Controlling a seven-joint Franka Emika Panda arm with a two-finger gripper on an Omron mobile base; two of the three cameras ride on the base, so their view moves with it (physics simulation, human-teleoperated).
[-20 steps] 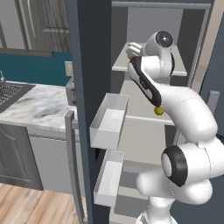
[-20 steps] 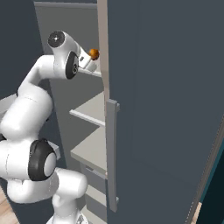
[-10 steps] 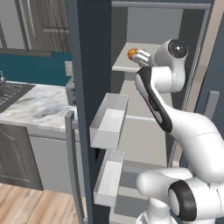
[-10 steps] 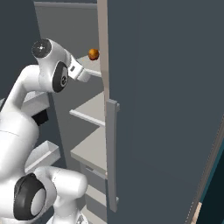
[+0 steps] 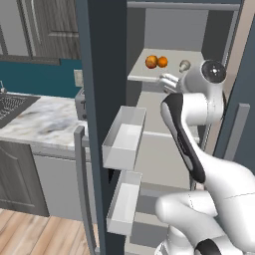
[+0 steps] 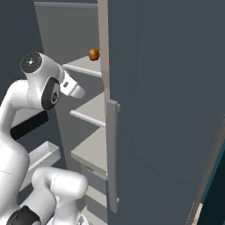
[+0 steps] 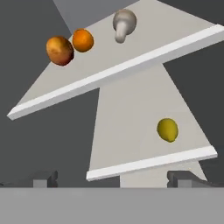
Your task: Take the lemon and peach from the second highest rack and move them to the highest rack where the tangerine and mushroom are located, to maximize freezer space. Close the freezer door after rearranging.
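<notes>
On matte white racks, round peach [image 7: 60, 50], tangerine [image 7: 83, 40], pale mushroom [image 7: 124, 22], oval lemon [image 7: 167, 130]

Both base cameras look forward from behind the arm, left and right, sharing the freezer's top shelf [image 5: 149, 74]. The hand camera faces the shelves closely.

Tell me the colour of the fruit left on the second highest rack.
Yellow: the lemon, clearest in the hand view.
</notes>
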